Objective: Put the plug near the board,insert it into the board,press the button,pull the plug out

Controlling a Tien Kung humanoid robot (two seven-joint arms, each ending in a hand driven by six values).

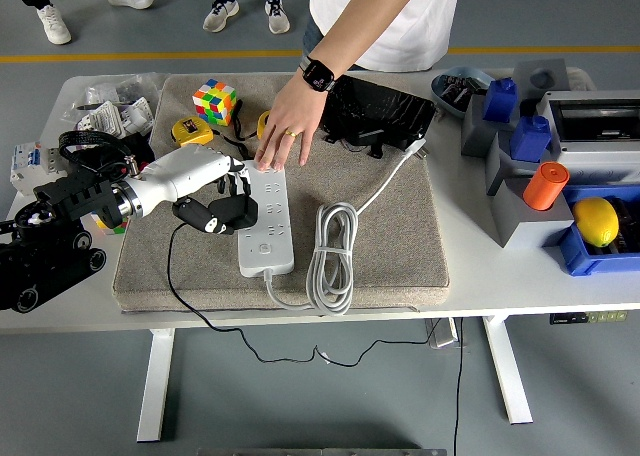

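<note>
— One robot hand [222, 198] in sight, the left one, coming in from the left side. See it? Its black fingers [240, 208] are curled around the black plug [195, 216], right up against the left edge of the power strip [267, 220].

— Yes, and the plug's thin black cable [175, 276] trails off the mat's front edge and hangs below the desk [520, 276]. Is the plug in a socket?

— Can't tell from here; it sits just beside the strip, about halfway along it.

— And the person across the desk?

— Their hand [288, 131] is flat on the far end of the strip, fingertips pressing down on it. Watch on the wrist.

— The strip lies lengthwise on the grey mat [400, 236], its white cord [333, 251] coiled right beside it.

— Behind it there's a Rubik's cube [215, 101] at the mat's far corner, and off to the right an orange cylinder [545, 184] and a yellow lemon [596, 220] in the blue bin.
</note>
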